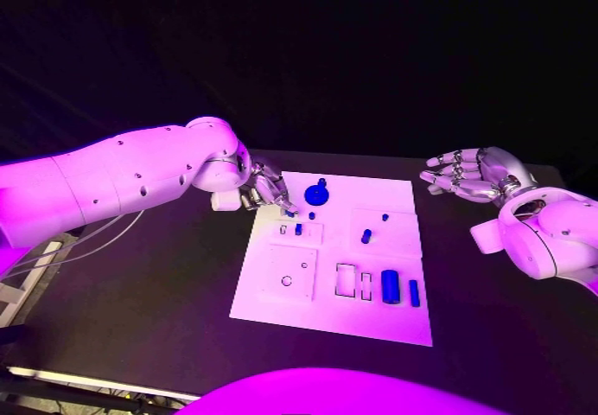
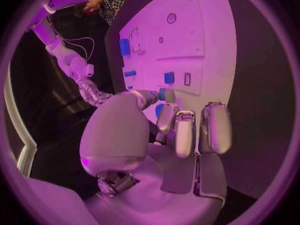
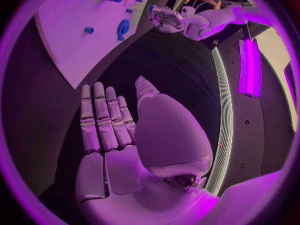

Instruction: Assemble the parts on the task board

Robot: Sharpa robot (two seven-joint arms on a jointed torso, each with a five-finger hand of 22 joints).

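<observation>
While pinching a small blue part over the task board, left hand; right hand released, fingers spread, off the board.

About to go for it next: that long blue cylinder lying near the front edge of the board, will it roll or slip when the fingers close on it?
Probably apt to roll: the blue cylinder looks round and lies on its side on the flat task board. It looks smooth, so perhaps slippery between metal fingers. Likely stiff and light, judging by its small moulded look. The thin blue bar lies close beside it, so a nudge might disturb that.
</observation>
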